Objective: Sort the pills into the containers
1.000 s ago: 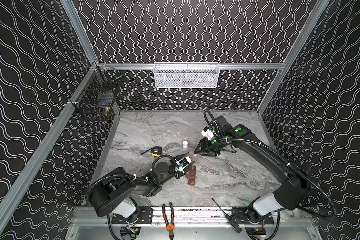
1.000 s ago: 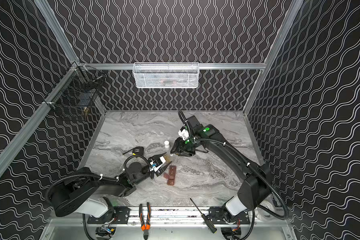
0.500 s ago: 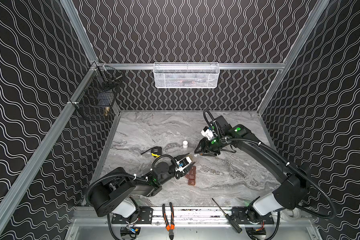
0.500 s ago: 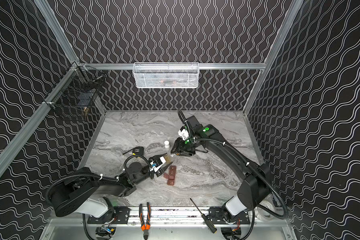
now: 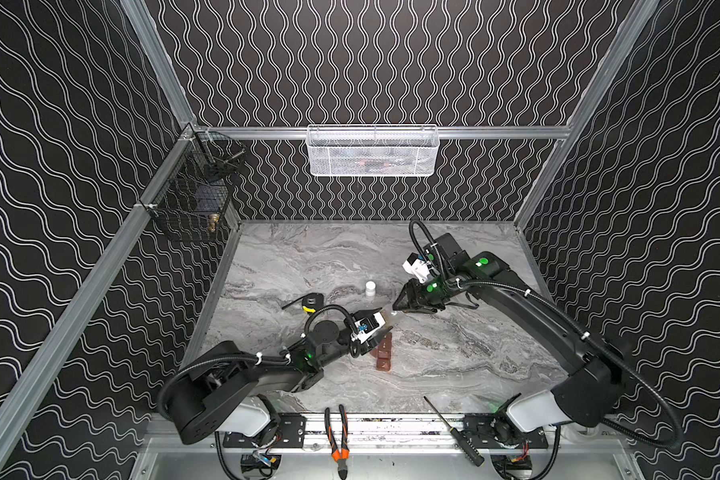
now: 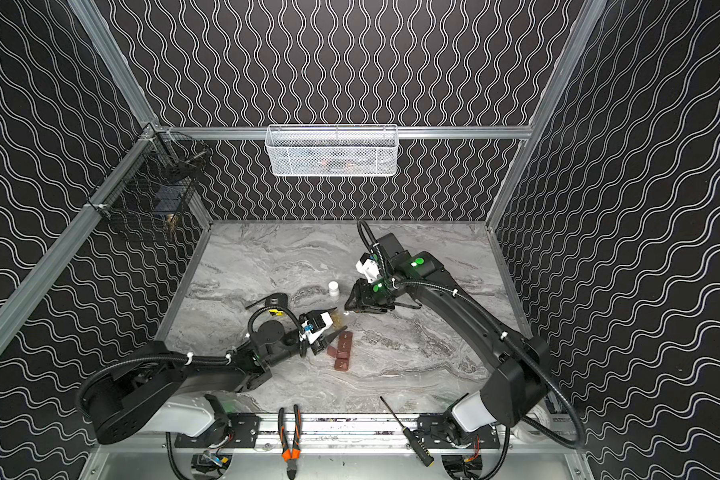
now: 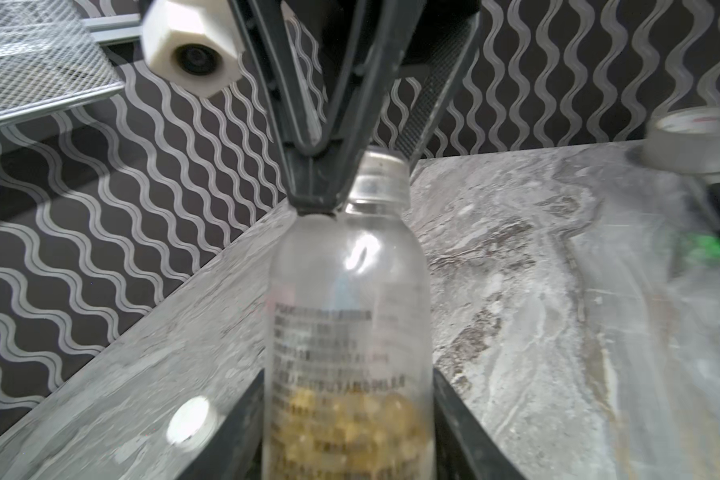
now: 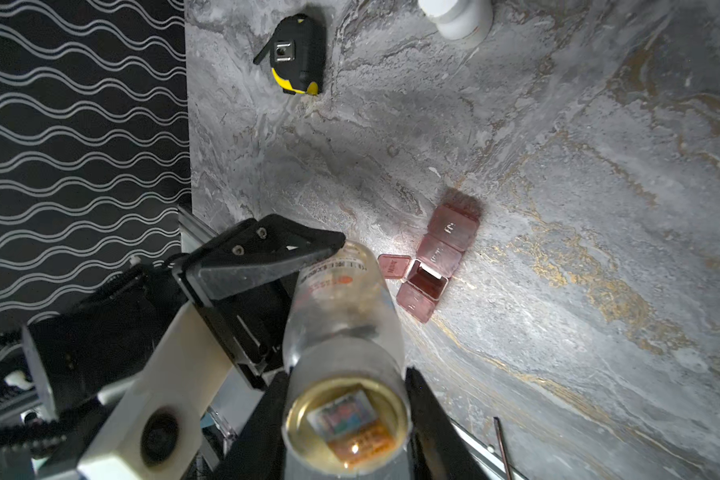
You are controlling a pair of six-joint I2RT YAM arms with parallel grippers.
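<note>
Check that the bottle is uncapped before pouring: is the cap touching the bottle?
Touching. In the wrist views the cap sits on the bottle's neck, at the right gripper's fingertips.

Grey marble table (image 5: pixel 454 365) — containers (image 5: pixel 384 353), tape measure (image 5: pixel 312 301), small white bottle standing apart.

- left arm (image 5: pixel 267 376) and right arm (image 5: pixel 528 307): matte black angular links, each ending nearest the front rail (image 5: pixel 391 419) in a glossy white base shell (image 5: pixel 248 415)
- black ribbed cable hose (image 5: pixel 208 362) running along each arm in loose loops, pinned by thin white cable ties (image 5: pixel 259 356)
- round green lights (image 5: pixel 481 262) on the right arm's links farthest from the front rail
- wrist cameras: white blocky housings (image 7: pixel 192 50), each with a round black lens; small blue marks on the left arm's one
- left gripper (image 7: pixel 348 374) and right gripper (image 8: pixel 346 374): black wedge-shaped fingers (image 8: pixel 267 257), with two small silver screws (image 8: pixel 238 249) at the wide end
</note>
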